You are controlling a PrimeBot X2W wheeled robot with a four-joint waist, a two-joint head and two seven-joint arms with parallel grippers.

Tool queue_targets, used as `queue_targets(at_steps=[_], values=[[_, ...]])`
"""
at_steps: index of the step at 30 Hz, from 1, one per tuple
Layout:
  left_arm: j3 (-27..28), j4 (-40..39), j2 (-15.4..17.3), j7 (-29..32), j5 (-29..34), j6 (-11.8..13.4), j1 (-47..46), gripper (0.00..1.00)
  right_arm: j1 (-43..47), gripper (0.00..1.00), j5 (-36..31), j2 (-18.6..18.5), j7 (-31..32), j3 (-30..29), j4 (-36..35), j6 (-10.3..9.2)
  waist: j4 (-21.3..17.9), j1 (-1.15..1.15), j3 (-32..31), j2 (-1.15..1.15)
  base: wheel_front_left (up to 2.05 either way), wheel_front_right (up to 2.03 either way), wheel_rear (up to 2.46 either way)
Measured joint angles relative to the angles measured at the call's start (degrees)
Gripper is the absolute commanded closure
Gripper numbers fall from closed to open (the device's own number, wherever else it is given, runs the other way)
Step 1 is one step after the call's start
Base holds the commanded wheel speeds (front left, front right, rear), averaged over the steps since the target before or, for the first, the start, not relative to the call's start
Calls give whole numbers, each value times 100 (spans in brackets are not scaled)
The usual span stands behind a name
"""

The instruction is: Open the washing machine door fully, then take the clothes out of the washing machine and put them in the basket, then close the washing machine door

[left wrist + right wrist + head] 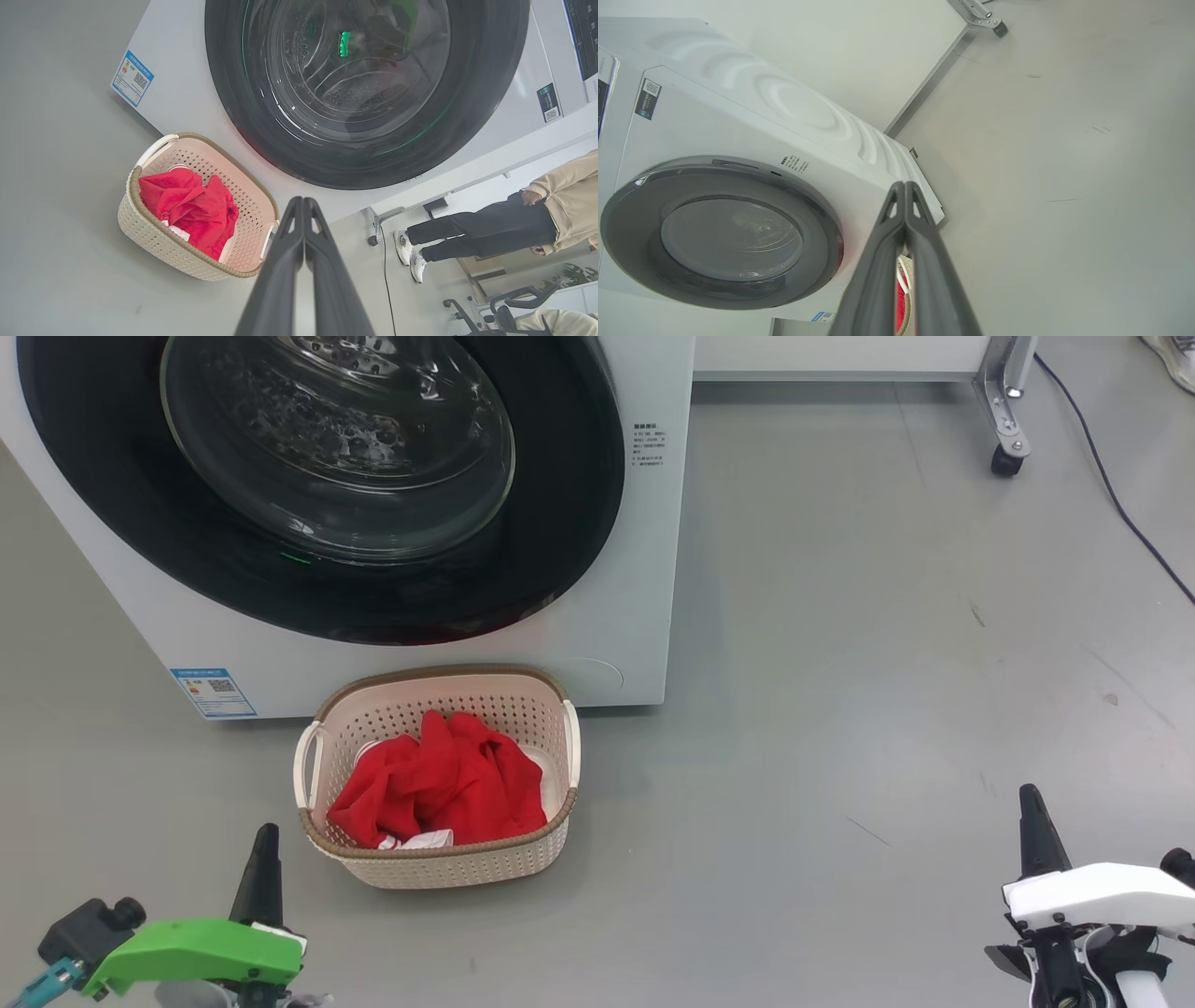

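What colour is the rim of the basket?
Brown, woven-look, on the cream basket; clearest in the head view.

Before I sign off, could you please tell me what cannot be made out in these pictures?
- Head view: top of the washing machine door is cut off by the upper edge.
- Head view: the white garment is mostly buried under the red garment.
- Head view: the blue label has print too small to read.
- Right wrist view: the basket is mostly hidden behind the right gripper.

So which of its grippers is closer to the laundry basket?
Left. In the head view, the left gripper sits close by the lower left corner of the basket; the right gripper is far off to its right.
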Motion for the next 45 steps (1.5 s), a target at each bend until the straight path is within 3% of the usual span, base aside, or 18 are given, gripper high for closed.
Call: queue_targets(at_steps=[39,45], values=[[561,-158,23,742,-2592,-1,-17,100,-355,100,3066,15,755,-401,327,215,-16,0,-162,0,0,0,0],[575,-162,24,756,-2761,-1,-20,100,-357,100,3179,15,784,-427,345,249,-16,0,-166,0,0,0,0]])
